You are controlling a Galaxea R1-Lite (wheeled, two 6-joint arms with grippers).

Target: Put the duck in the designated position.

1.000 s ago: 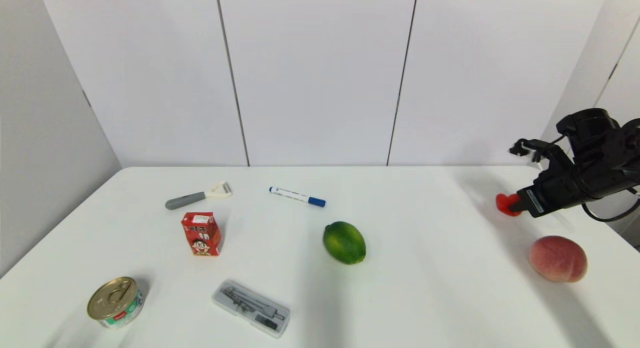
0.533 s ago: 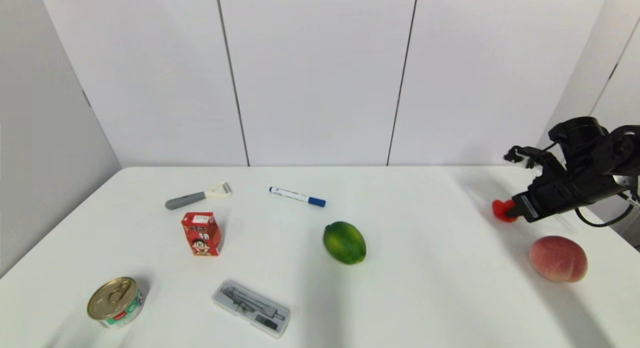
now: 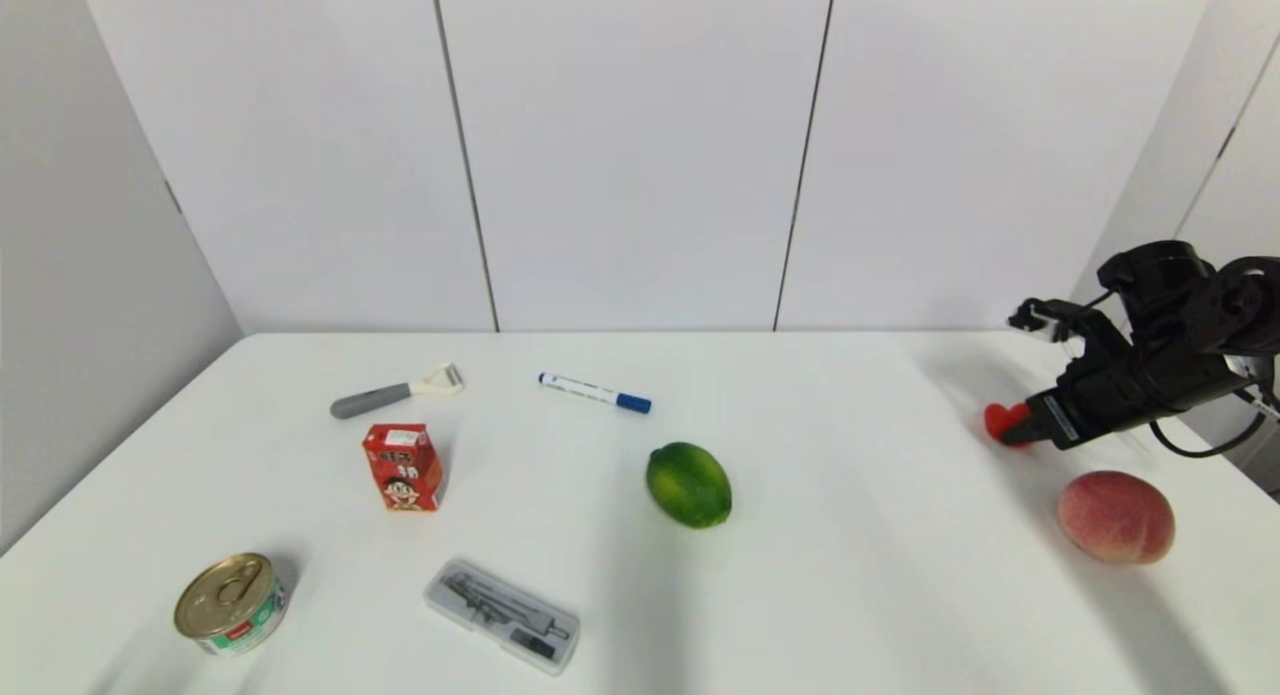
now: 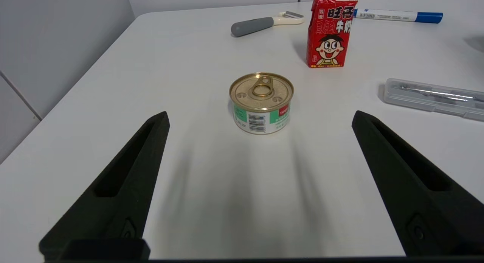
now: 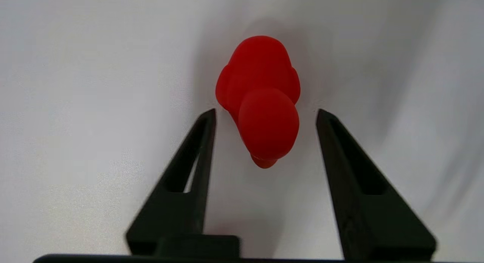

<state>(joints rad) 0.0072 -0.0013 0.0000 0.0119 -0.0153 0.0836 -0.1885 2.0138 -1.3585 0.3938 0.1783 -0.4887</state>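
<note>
The duck [image 3: 1000, 420] is a small glossy red figure resting on the white table [image 3: 860, 535] at the far right. In the right wrist view the duck [image 5: 261, 100] lies between my right gripper's two black fingers [image 5: 189, 172], with a gap on each side. My right gripper [image 3: 1012, 433] is open around it, low over the table. My left gripper [image 4: 260, 114] is open and empty, parked near the table's front left, out of the head view.
A pink peach [image 3: 1116, 516] lies just in front of the right gripper. A green fruit [image 3: 688, 484] sits mid-table. On the left are a red drink carton [image 3: 403, 466], a tin can [image 3: 231, 604], a clear case [image 3: 502, 615], a peeler [image 3: 397, 391] and a blue marker [image 3: 594, 392].
The right gripper and the duck have come down and slightly left to the table. The left arm and the other objects have not moved.
</note>
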